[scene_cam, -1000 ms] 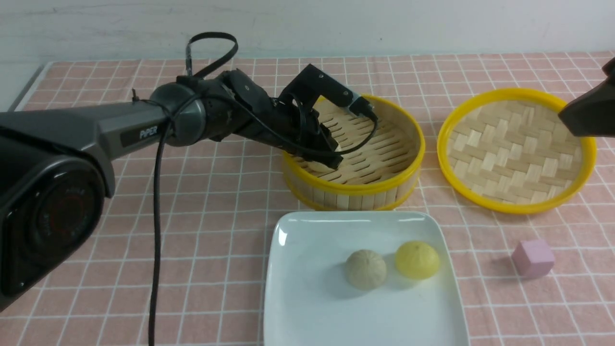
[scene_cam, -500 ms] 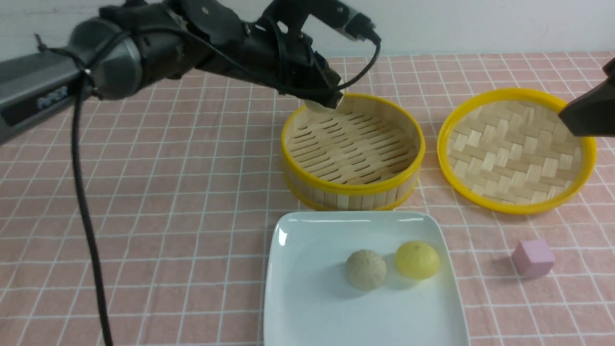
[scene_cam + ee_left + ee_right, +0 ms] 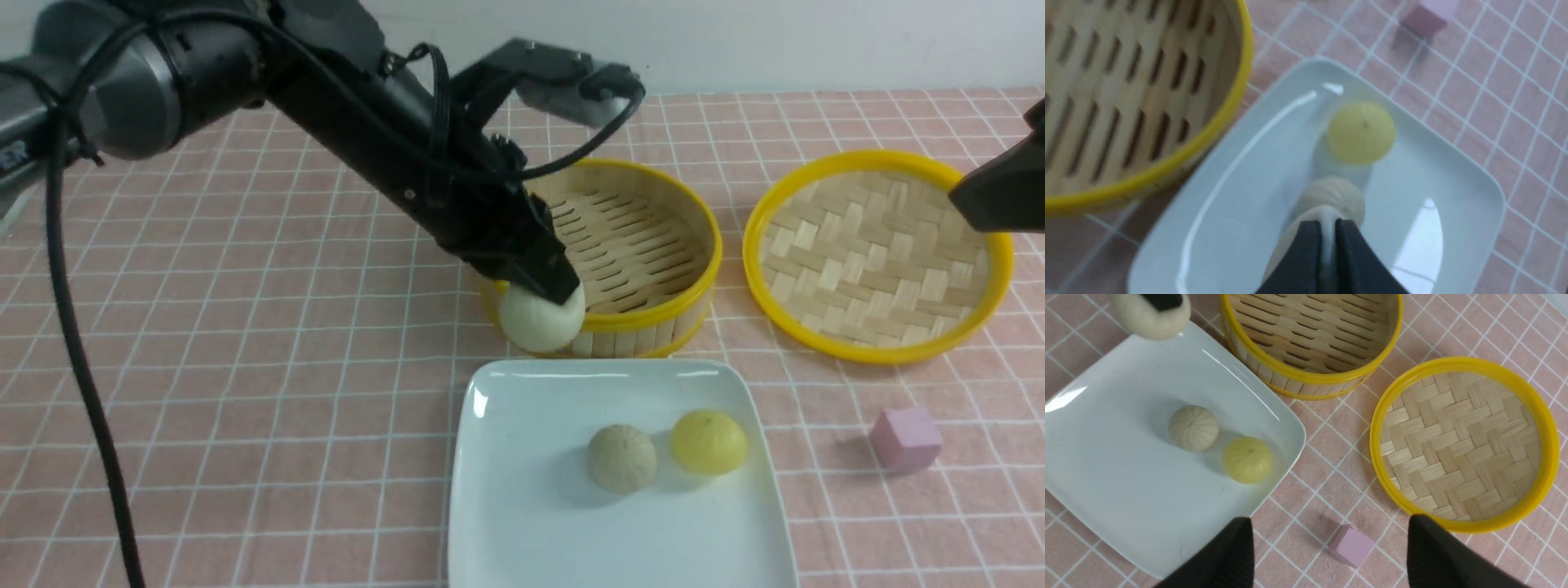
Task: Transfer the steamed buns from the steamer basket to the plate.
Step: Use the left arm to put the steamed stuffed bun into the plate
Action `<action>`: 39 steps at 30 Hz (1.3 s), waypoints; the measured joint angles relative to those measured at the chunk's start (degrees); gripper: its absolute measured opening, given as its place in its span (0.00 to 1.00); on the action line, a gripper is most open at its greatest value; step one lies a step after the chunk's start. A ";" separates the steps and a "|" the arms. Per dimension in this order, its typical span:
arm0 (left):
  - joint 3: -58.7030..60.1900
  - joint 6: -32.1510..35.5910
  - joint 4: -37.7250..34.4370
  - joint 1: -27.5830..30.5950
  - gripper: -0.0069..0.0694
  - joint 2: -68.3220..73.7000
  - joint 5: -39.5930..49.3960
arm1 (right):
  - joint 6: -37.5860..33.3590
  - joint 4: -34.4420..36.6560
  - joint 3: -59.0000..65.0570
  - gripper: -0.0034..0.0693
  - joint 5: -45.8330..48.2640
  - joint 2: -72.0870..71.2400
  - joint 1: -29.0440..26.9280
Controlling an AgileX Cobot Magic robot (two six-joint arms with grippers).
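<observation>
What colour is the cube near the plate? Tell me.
Pale pink cube, clearest in the right wrist view.

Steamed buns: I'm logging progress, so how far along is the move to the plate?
Done: one pale bun sits on the plate beside the yellow bun. In hand: the left gripper is shut on the second bun, held in the air by the near rim of the steamer basket, which looks empty. Left: carry it over the plate, lower and release.
</observation>
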 joint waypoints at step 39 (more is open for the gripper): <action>3.37 -1.34 0.54 0.00 0.69 10.71 -1.17 | -0.05 1.24 0.00 0.68 0.00 0.00 0.00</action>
